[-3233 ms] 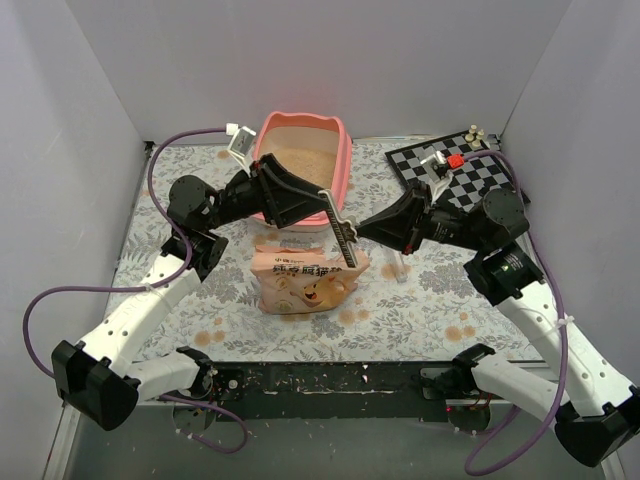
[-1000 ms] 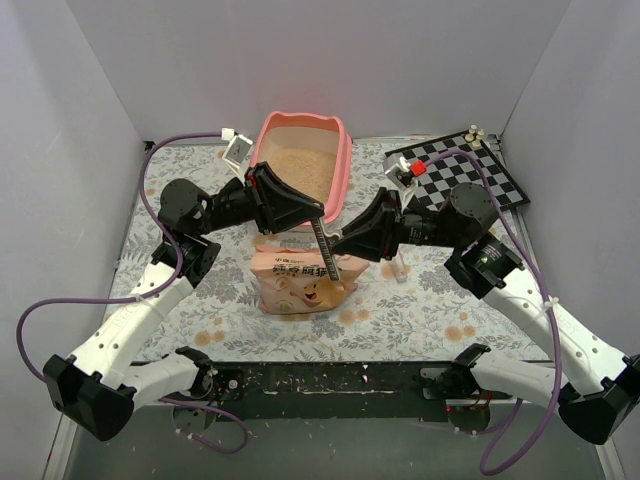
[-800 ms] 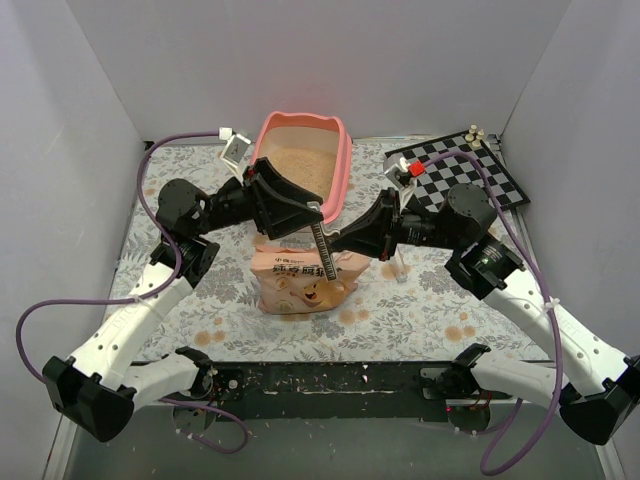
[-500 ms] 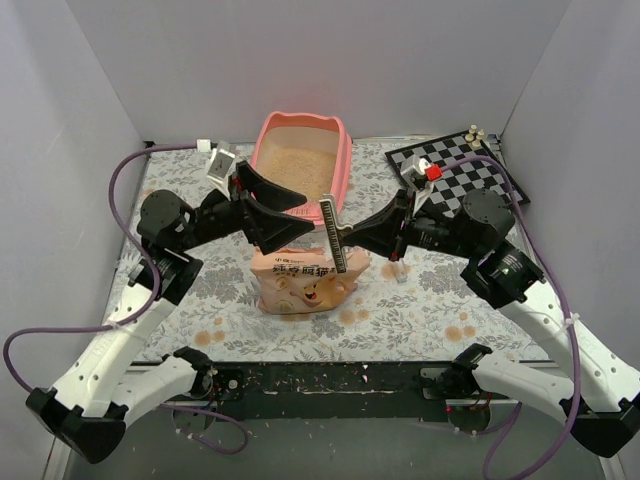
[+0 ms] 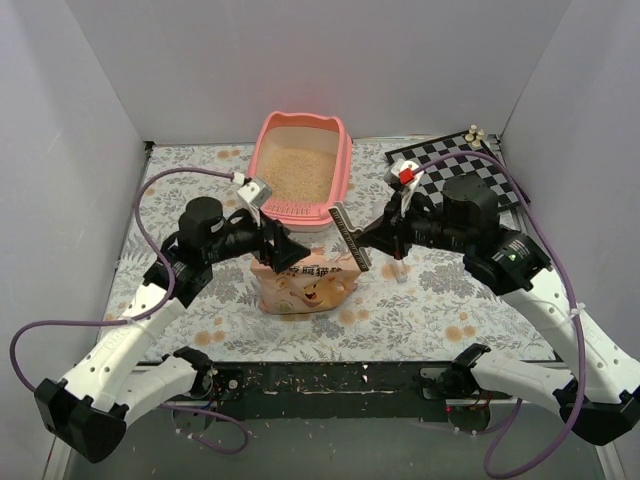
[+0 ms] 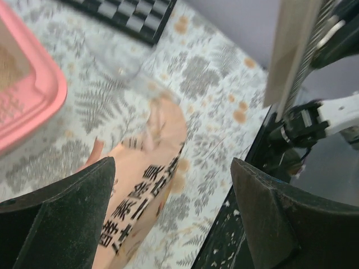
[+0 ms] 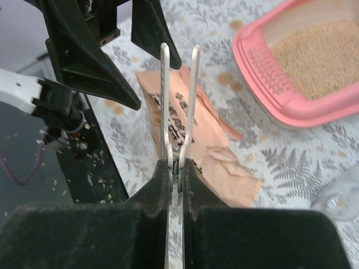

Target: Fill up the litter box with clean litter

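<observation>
Presently the left tool (image 5: pixel 287 250) gapes above the bag (image 5: pixel 305 288), the right tool (image 5: pixel 372 240) pinching a clip (image 5: pixel 350 238).

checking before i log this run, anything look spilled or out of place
Pale specks like spilled grains dot the black rail at the near edge. The orange bag lies crumpled on the table with its long clip off, pinched in the shut right end effector.

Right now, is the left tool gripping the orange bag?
No, the left wrist view shows the left tool wide open, its fingers spread far apart above the orange bag, pinching nothing.
</observation>
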Available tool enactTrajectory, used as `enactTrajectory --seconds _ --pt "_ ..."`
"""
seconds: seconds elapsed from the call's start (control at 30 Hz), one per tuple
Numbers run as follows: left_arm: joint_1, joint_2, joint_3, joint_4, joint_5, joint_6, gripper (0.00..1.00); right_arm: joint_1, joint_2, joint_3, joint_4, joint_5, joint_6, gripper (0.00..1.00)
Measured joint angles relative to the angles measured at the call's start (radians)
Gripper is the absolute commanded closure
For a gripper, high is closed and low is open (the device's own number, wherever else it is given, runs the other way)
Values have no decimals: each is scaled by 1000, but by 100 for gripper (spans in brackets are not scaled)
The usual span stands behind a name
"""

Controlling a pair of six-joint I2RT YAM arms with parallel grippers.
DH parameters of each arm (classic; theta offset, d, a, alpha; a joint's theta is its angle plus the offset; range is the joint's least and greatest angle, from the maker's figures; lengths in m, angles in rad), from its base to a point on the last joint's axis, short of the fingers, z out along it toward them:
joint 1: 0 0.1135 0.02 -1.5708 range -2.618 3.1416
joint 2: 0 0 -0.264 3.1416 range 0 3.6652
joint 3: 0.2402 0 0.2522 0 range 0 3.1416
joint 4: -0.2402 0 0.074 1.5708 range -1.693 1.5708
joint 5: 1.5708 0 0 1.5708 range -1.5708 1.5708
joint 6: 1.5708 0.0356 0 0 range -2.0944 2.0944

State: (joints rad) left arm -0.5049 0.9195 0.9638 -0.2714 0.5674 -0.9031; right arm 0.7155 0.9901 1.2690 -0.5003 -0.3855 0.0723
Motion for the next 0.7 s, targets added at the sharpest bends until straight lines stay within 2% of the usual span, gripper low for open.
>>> enactTrajectory --seconds 0.23,0.43,0.7 --pt "-1 0 -137 -120 -65 116 16 -1 53 1 -91 38 -80 99" --pt "-23 -71 -222 -116 -149 176 16 -2 64 2 -106 40 -108 99" --pt "-43 -77 -301 -77 -215 208 18 -3 116 16 -117 34 -133 99"
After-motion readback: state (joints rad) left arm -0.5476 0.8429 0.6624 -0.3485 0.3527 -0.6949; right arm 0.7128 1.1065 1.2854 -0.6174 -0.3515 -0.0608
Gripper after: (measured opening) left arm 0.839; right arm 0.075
